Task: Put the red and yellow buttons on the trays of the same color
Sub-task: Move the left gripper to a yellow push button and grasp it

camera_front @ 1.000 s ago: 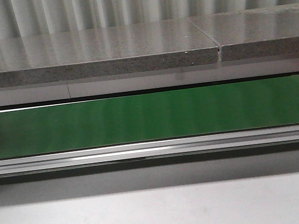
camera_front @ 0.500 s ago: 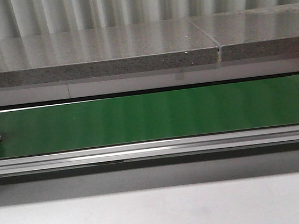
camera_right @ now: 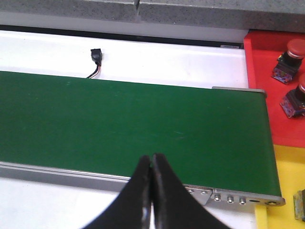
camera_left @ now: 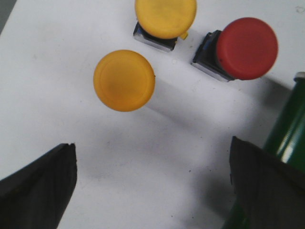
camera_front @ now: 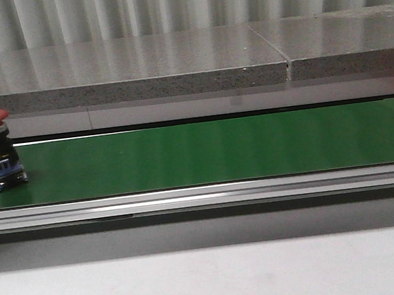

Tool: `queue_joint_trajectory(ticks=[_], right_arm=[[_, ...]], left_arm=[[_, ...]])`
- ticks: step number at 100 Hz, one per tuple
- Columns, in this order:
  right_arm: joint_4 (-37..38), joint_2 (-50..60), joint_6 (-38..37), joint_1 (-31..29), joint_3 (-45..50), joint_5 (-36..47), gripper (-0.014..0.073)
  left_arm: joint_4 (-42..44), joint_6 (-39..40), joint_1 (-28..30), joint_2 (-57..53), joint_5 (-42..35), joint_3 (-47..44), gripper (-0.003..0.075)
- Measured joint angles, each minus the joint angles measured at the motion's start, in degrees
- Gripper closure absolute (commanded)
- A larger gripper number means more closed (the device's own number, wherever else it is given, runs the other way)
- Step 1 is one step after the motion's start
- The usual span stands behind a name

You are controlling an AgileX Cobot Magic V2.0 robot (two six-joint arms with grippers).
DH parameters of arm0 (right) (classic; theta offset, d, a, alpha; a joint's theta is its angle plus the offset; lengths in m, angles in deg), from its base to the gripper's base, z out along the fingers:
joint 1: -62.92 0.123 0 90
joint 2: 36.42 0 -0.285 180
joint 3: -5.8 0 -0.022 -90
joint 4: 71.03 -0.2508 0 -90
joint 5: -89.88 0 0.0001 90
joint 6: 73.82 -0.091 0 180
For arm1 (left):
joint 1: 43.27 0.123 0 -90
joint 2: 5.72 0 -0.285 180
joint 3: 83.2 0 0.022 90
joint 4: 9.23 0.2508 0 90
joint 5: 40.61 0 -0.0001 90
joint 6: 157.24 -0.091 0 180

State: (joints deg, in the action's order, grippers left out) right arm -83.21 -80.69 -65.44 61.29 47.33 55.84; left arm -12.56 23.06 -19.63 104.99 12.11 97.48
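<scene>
Buttons [camera_left: 124, 80] beyond open left claw [camera_left: 152, 183]

Closed right hand [camera_right: 152, 191] above green belt [camera_right: 143, 124], red tray [camera_right: 267, 86] alongside.

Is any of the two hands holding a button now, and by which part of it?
No. The left hand is open above the white table with nothing between its fingers, and the right hand is shut on nothing.

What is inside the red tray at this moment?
In the right wrist view, the red tray holds two red buttons, both near the frame's edge. The rest of the tray runs out of frame, so more may sit there unseen.
</scene>
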Motion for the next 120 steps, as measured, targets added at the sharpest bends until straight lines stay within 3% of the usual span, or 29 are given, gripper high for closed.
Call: queue_joint_trajectory(ticks=[55,94,106,120], right_arm=[[0.0,0.0,0.0,0.0,0.0,0.0,0.071],[0.0,0.0,0.0,0.0,0.0,0.0,0.071],[0.0,0.0,0.0,0.0,0.0,0.0,0.071],[0.0,0.0,0.0,0.0,0.0,0.0,0.071]], left_arm=[[0.1,0.0,0.75,10.98,-0.66,7.97,0.0099],[0.18,0.0,1.13,13.71,-2.03,8.82,0.0105],[0.18,0.0,1.13,13.71,-2.51,8.82,0.0167],[0.18,0.0,1.13,13.71,-2.68,8.82,0.0303]])
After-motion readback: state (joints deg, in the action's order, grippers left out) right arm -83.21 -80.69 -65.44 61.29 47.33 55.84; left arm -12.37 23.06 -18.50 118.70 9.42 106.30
